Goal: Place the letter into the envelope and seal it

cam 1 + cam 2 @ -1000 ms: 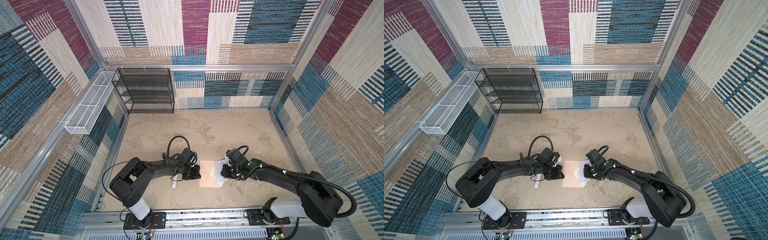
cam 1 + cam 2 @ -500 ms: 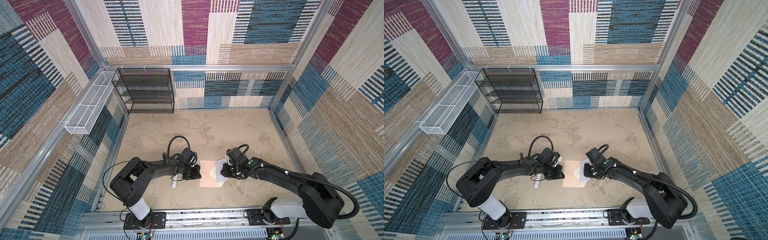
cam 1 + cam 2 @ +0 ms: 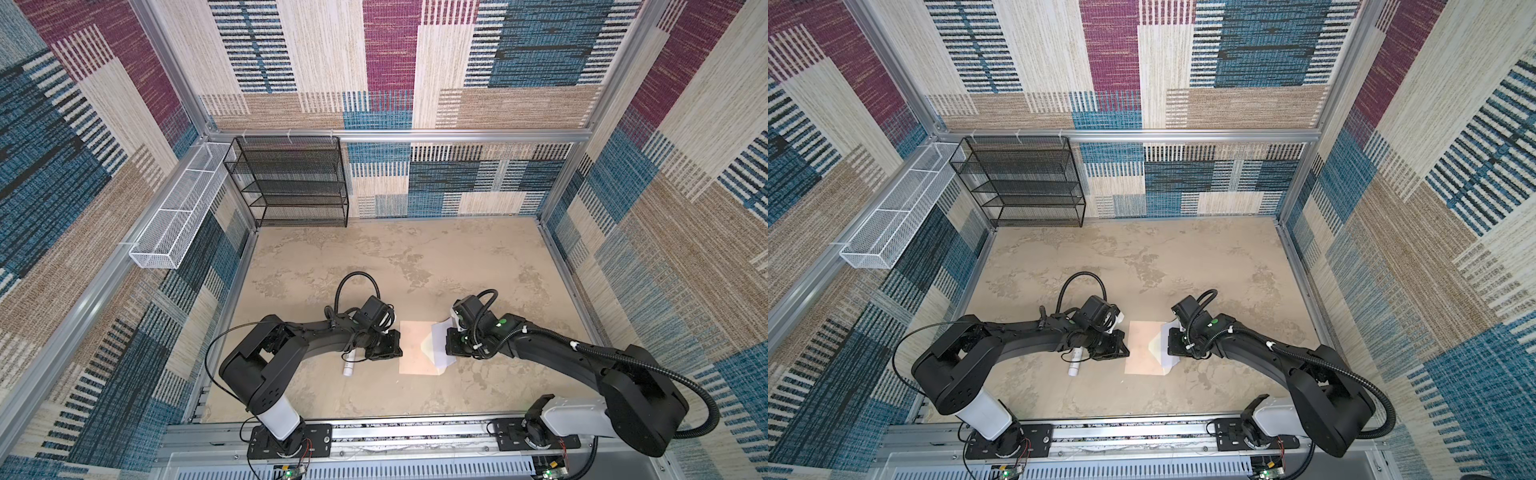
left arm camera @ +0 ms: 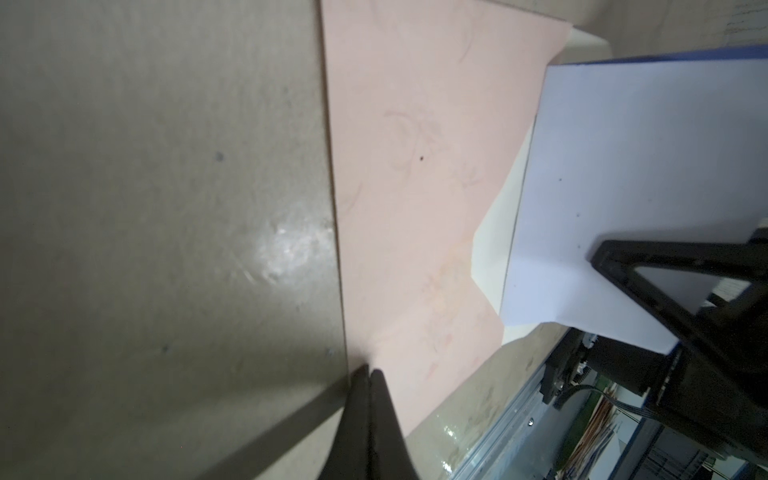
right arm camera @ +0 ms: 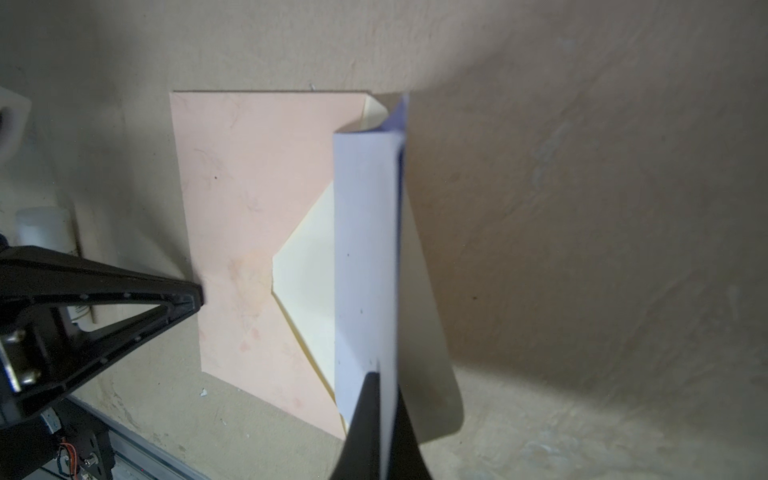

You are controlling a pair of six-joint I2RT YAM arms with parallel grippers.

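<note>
Showing the insertion step barely begun: the envelope [image 3: 415, 347] lies flat on the mottled beige tabletop [image 3: 415, 270], unsealed, and the letter [image 5: 365, 249] is not yet inside it.

The right gripper [image 5: 380, 378] is clenched on one edge of the letter. It holds the sheet just above the mouth side of the envelope, plain white back upward. Whether the sheet's leading edge has entered the mouth cannot be told.

The left gripper [image 4: 370, 372] has its fingers pressed together with nothing between them. Its tips rest on the envelope edge opposite the mouth, apparently pinning it.

Left to do, as judged here: slide the sheet fully in, fold the flap [image 5: 436, 353] over and press it down.

Materials and shapes:
- The envelope is a matte peach-pink paper rectangle with faint fibre-like marks.
- Its cream interior shows as a pointed wedge at the mouth.
- The cream flap lies turned back beyond the mouth, under the letter, and curls slightly.
- The letter is thin and smooth and bows along its length. A dark blue border shows at its edge.
- A small white cylindrical tube [image 3: 348, 365] lies on its side beyond the pinned edge of the envelope, under the left arm.
</note>
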